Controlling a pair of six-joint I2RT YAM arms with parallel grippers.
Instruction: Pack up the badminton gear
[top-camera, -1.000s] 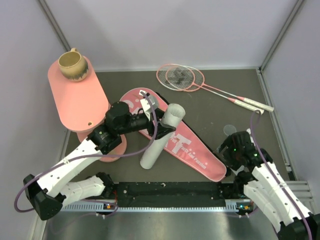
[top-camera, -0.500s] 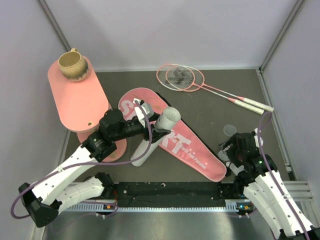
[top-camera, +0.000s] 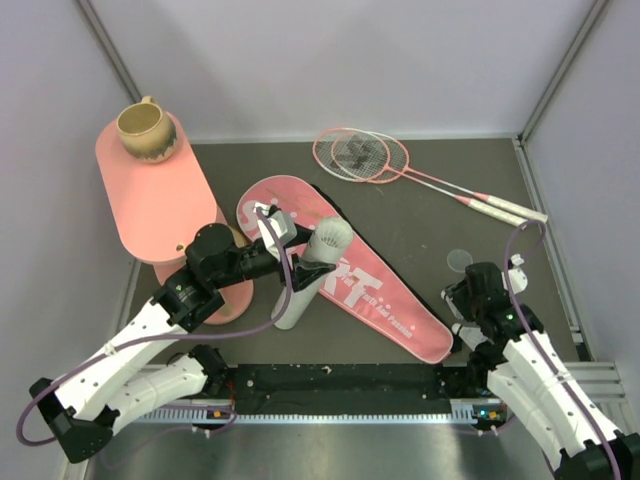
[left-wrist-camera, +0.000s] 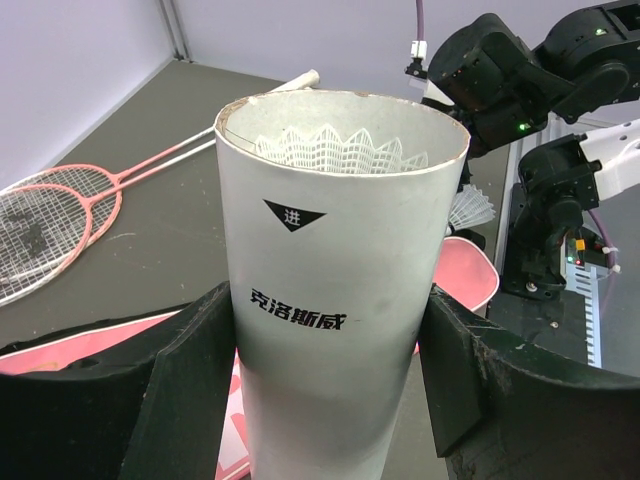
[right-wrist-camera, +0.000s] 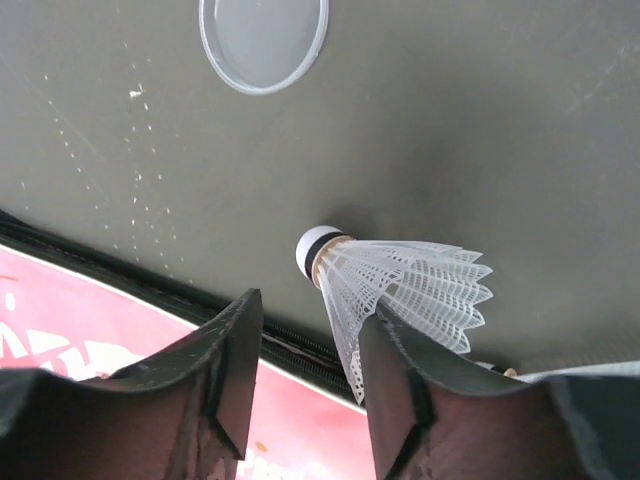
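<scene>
My left gripper (top-camera: 291, 268) is shut on the long white tube (top-camera: 305, 275) and holds it nearly upright over the pink "SPORT" bag (top-camera: 385, 295). In the left wrist view the tube (left-wrist-camera: 340, 260) fills the gap between both fingers (left-wrist-camera: 190, 385), and white shuttlecocks (left-wrist-camera: 335, 150) show inside its open mouth. My right gripper (right-wrist-camera: 310, 330) is open, low over the table at the bag's zipper edge (right-wrist-camera: 90, 320). A loose white shuttlecock (right-wrist-camera: 400, 285) lies on the table there, its skirt against the right finger. Two pink rackets (top-camera: 365, 155) lie at the back.
A clear round lid (top-camera: 459, 259) lies on the table just beyond my right gripper, also seen in the right wrist view (right-wrist-camera: 263, 40). The pink oval table (top-camera: 150, 195) with the tan mug (top-camera: 145, 130) stands at the left. Walls close in on three sides.
My left arm has drawn back toward the left, pulling the tube with it and tipping it more upright. My right gripper has shifted slightly farther back.
</scene>
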